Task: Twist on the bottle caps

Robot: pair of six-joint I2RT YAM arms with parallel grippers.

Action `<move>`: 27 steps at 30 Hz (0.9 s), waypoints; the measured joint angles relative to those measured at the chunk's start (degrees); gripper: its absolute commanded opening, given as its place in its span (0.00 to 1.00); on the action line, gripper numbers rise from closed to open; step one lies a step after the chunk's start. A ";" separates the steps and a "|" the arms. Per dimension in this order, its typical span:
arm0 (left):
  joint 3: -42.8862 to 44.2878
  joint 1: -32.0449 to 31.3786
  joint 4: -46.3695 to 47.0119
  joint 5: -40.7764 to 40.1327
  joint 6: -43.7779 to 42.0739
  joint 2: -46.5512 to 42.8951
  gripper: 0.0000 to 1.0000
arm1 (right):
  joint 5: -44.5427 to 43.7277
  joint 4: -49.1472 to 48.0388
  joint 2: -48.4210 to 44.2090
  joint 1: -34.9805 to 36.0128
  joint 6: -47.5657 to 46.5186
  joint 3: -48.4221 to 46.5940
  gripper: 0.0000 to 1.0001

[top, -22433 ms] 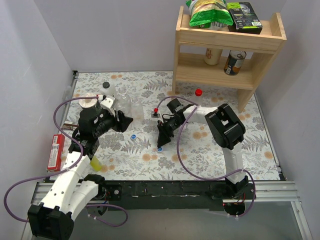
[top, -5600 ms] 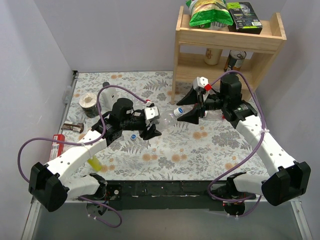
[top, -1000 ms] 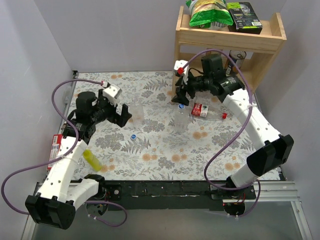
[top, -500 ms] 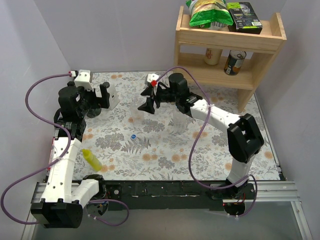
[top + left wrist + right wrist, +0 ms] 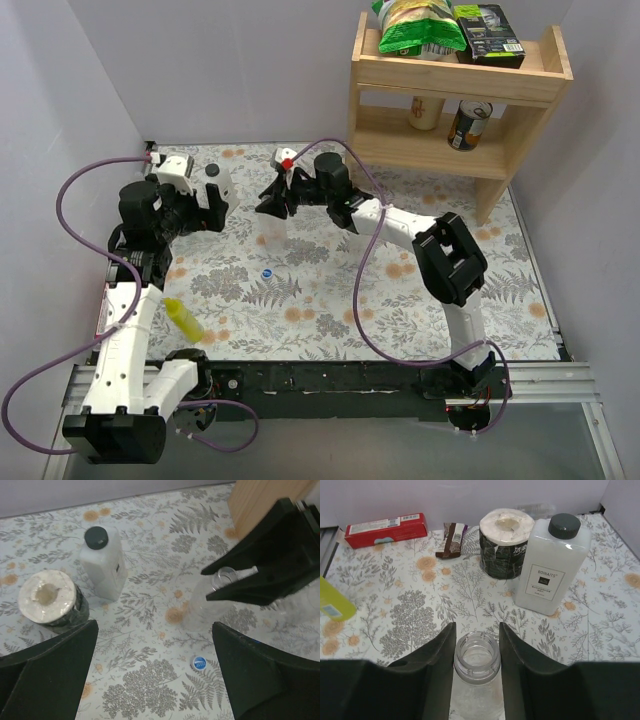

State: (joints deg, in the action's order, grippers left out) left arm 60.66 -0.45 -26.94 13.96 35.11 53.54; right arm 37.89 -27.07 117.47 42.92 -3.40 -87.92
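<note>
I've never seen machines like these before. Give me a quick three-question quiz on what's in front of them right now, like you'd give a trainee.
1. True or false: the clear bottle between the right end effector's fingers has a cap on.
2. The loose cap lying by itself is: A red, B blue, C green.
3. Fill in: the white bottle has a ___ cap.
Key: 1 false; 2 B; 3 black.
</note>
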 measured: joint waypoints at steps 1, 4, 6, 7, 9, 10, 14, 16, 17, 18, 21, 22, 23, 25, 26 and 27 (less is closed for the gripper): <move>-0.68 0.00 -0.52 1.27 -0.39 -0.39 0.98 | -0.15 -0.09 0.63 0.04 0.33 -0.79 0.24; -3.48 0.04 -2.32 7.02 -2.58 -1.88 0.98 | -0.42 0.24 1.07 -0.02 0.37 -1.57 0.13; -6.19 0.13 -3.58 12.79 -5.49 -3.10 0.98 | -0.52 0.76 0.72 -0.28 0.63 -1.55 0.10; -7.98 0.13 -3.98 15.74 -7.02 -3.85 0.98 | -0.42 1.01 0.42 -0.48 1.38 -1.55 0.09; -12.00 0.11 -4.72 21.24 -9.97 -5.53 0.98 | 0.31 1.07 -0.55 -1.22 3.78 -1.53 0.08; -13.73 0.11 -4.96 23.43 -11.04 -6.05 0.98 | 1.36 1.03 -1.51 -1.95 5.90 -1.53 0.08; -18.05 0.11 -3.26 28.79 -12.87 -5.07 0.98 | 5.03 -1.40 -6.27 -4.28 13.40 -1.11 0.07; -18.67 0.11 -1.05 30.67 -12.87 -2.97 0.98 | 6.27 -4.07 -9.42 -4.98 17.11 -0.35 0.06; -18.75 0.13 0.09 31.52 -12.83 -2.01 0.98 | 6.88 -5.29 -10.95 -4.94 18.69 0.09 0.06; -18.78 0.13 1.31 32.39 -12.76 -1.01 0.98 | 7.41 -6.64 -12.26 -4.68 20.11 0.57 0.06; -18.78 0.09 4.76 34.99 -12.55 1.33 0.98 | 8.96 -11.08 -14.82 -3.34 24.09 2.38 0.06; -18.78 -0.04 5.68 35.82 -12.35 1.97 0.98 | 9.44 -12.07 -15.13 -2.89 25.05 2.80 0.06; -18.78 -0.24 6.51 36.74 -12.22 2.69 0.98 | 9.73 -12.70 -15.13 -2.54 25.79 2.99 0.06; -18.78 -0.96 7.85 38.01 -12.13 4.09 0.98 | 10.36 -13.14 -15.10 -1.64 27.10 3.56 0.06; -18.78 -1.55 8.35 38.38 -11.98 4.66 0.97 | 10.54 -13.16 -15.06 -1.33 27.58 3.78 0.06; -18.78 -2.16 8.81 38.84 -11.89 5.09 0.97 | 10.56 -13.18 -15.02 -1.16 28.11 3.85 0.06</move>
State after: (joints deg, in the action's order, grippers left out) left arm 41.89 -2.61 -18.13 52.80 23.22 58.63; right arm 48.45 -40.25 102.45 41.76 24.71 -84.07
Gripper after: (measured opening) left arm 0.981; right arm 0.428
